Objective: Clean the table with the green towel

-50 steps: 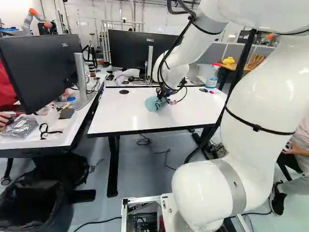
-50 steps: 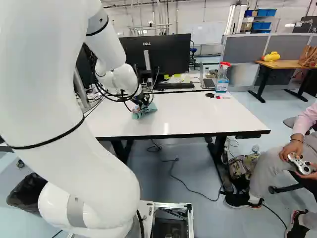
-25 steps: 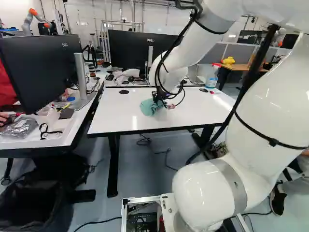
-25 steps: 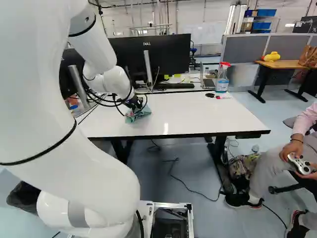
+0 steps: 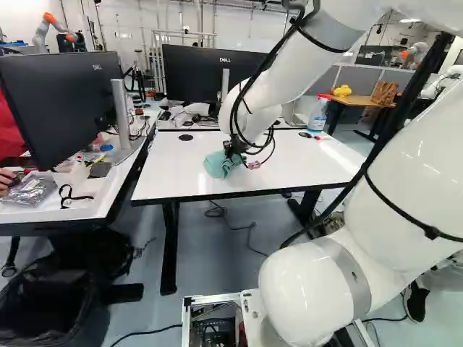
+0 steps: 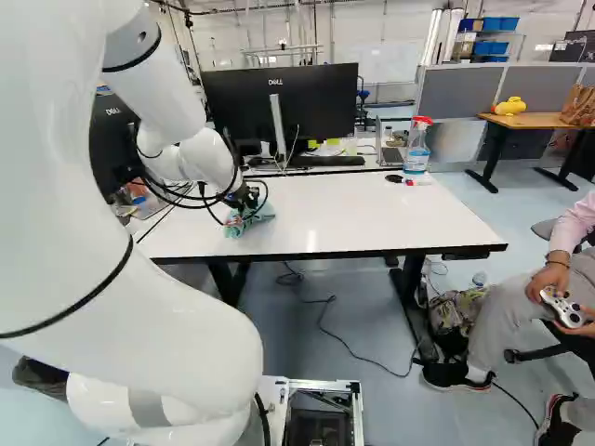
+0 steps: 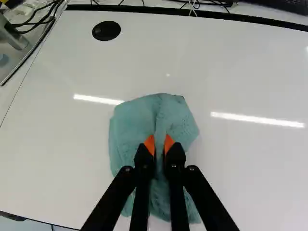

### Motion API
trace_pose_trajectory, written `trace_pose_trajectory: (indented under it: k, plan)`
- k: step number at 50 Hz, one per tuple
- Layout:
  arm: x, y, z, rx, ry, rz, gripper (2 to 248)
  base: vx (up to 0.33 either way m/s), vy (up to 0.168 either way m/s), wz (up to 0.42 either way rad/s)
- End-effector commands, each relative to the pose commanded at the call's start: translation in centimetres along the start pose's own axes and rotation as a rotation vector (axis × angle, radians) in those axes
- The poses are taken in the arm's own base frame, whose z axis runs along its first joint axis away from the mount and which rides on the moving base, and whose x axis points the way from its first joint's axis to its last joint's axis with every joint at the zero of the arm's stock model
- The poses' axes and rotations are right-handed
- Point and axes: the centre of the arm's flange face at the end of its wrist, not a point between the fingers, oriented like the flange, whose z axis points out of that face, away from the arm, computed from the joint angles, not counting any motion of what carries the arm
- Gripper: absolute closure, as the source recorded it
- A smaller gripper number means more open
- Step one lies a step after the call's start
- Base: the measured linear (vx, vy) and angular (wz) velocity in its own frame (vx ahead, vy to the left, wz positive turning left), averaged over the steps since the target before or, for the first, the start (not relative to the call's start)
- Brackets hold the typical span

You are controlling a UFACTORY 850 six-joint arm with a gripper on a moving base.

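A spray bottle [image 6: 417, 149] stands near the far edge of the white table [image 6: 372, 218]; a monitor [image 5: 192, 76] rises behind. A black disc [image 7: 106, 31] lies ahead of the gripper [image 5: 229, 150], whose 2 fingers pinch a fold of the green towel [image 7: 132, 120] above the table. Arm and towel have slid leftward in both base views.

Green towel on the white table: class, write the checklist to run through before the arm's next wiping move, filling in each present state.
1. Towel gripped: ok; the black gripper is shut on a fold of the green cloth towel.
2. Towel against the white rectangular tabletop: ok, it lies on it.
3. Towel apart from the clear spray bottle with red top: ok.
4. Tabletop cleared of loose things: not ok; a small red object lies near the bottle.
5. Tabletop clean under the towel: cannot tell, hidden.
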Motion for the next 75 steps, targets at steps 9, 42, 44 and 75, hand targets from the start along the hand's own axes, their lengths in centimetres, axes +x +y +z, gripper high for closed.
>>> trace_pose_trajectory:
  k: [9,42,44,75]
  plan:
    - [0.0,0.0,0.0,0.0,0.0,0.0,208,0.0,0.0,0.0]
    - [2.4,0.4,-1.7,-0.007,0.065,0.008,208,0.0,0.0,0.0]
    - [2.8,0.5,-1.4,-0.008,0.064,0.01,208,0.0,0.0,0.0]
    - [6.8,-1.7,1.6,0.024,0.062,-0.028,208,0.0,0.0,0.0]
